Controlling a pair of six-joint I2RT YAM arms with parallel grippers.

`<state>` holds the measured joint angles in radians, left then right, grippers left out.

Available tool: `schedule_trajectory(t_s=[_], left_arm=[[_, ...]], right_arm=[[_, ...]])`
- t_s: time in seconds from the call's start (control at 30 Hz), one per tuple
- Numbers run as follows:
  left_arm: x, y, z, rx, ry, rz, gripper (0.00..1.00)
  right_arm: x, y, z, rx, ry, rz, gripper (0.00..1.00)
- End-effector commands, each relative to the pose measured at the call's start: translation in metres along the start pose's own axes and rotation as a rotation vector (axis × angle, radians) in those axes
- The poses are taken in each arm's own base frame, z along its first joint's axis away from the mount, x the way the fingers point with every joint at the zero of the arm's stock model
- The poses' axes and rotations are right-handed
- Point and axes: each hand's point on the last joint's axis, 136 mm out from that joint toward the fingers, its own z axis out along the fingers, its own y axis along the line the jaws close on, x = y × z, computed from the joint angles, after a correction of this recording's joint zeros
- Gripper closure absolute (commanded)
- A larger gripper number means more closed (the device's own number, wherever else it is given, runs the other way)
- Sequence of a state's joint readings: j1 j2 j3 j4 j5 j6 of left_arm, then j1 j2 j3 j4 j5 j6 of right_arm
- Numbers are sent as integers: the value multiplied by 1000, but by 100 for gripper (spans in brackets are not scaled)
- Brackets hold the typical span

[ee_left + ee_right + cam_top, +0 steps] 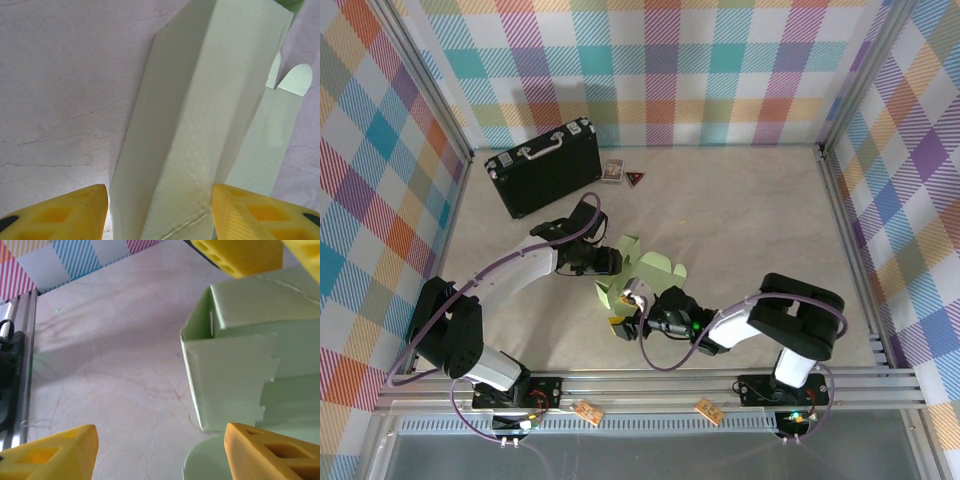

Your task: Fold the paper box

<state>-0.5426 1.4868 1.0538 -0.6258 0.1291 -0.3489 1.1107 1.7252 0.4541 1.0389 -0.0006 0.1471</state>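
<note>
Across the table (750, 210): broad bare room over the right side and the far half, closed in by plaid walls and aluminium rails. At far left, a black briefcase (545, 170) standing upright, well apart from the work.

Near the middle, toward the near edge, the paper box (650, 268) (200, 125) (235, 375): partly folded, with flaps standing. From above, near part hidden under both wrists. Cut off at the frame edges in both wrist views, so the whole shape is hard to make out.

Left gripper (617, 263) (160, 200) straddling a raised folded ridge of the box, one pad against the card, the other just beside the ridge's edge. Cannot tell whether clamped or merely around it.

Right gripper (632, 312) (160, 440) spread wide, holding nothing, one finger over bare table, the other at the box's near flap.

Just right of the briefcase, a small printed card (612, 171) and a dark triangular piece (635, 179), too small to read.
</note>
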Motion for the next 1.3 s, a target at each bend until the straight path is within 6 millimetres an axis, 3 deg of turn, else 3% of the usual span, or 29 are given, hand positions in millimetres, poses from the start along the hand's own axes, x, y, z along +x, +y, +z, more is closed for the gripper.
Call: schedule_trajectory(t_s=[0.0, 0.5, 0.67, 0.9, 1.27], left_arm=[[10, 14, 4, -69, 34, -11, 44], [13, 15, 5, -70, 46, -2, 46], [14, 14, 4, -64, 49, -4, 46], [17, 10, 5, -35, 63, -8, 46], [22, 6, 10, -12, 98, -3, 46]], right_arm=[[-35, -4, 10, 59, -169, -61, 31], [-29, -35, 48, 210, -144, -91, 40], [-33, -46, 49, 225, -184, -101, 46], [-36, -63, 53, 231, -185, -64, 65], [-35, -73, 53, 101, -161, 3, 71]])
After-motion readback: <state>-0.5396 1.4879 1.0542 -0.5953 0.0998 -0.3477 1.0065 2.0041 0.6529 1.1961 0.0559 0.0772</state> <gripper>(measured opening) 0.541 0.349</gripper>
